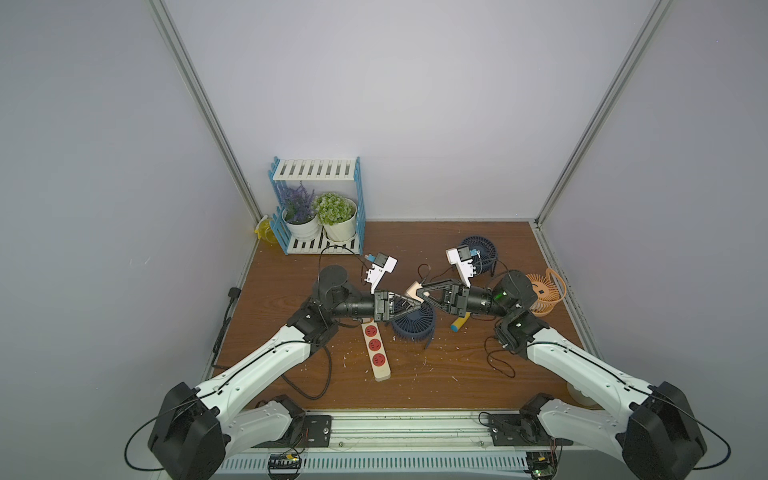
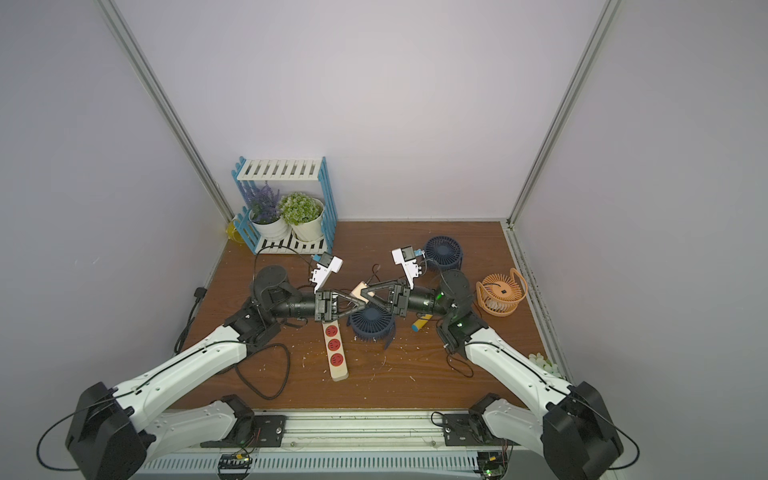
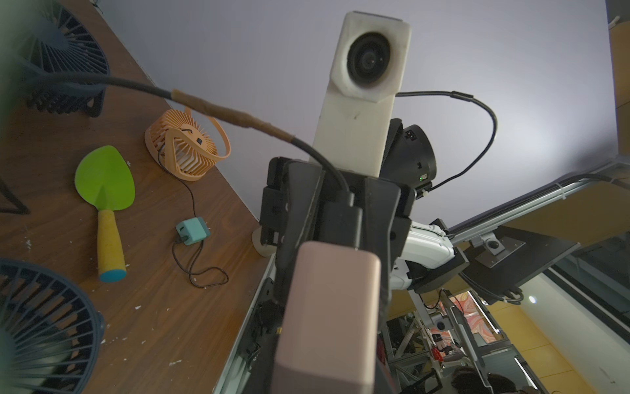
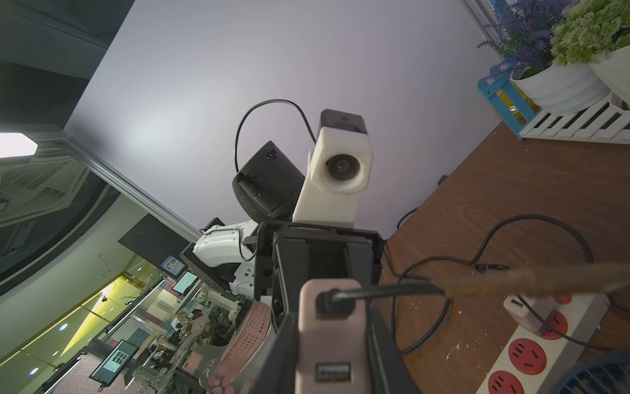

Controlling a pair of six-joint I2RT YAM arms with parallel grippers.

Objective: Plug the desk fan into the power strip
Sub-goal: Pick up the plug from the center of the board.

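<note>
A pink plug adapter [image 1: 412, 289] hangs in the air over the middle of the table, between both grippers. My right gripper [image 4: 332, 341] is shut on the adapter [image 4: 332, 327], which has a black cable in one port. From the opposite side my left gripper [image 3: 327, 341] has its fingers closed around the same adapter [image 3: 330, 300]. The tape-wrapped cable [image 3: 231, 114] runs off to a navy desk fan [image 1: 478, 251] at the back right. The cream power strip [image 1: 381, 372] with red sockets lies on the table below my left gripper, a small pink plug [image 4: 525, 308] in one socket.
A second navy fan [image 1: 413, 328] stands right under the grippers. An orange fan [image 1: 544, 293] with a teal adapter [image 3: 191, 232] is at the right edge, and a green trowel [image 3: 104, 177] lies near it. A blue-white plant rack [image 1: 320, 208] fills the back left corner. Loose black cords [image 1: 307, 386] lie front left.
</note>
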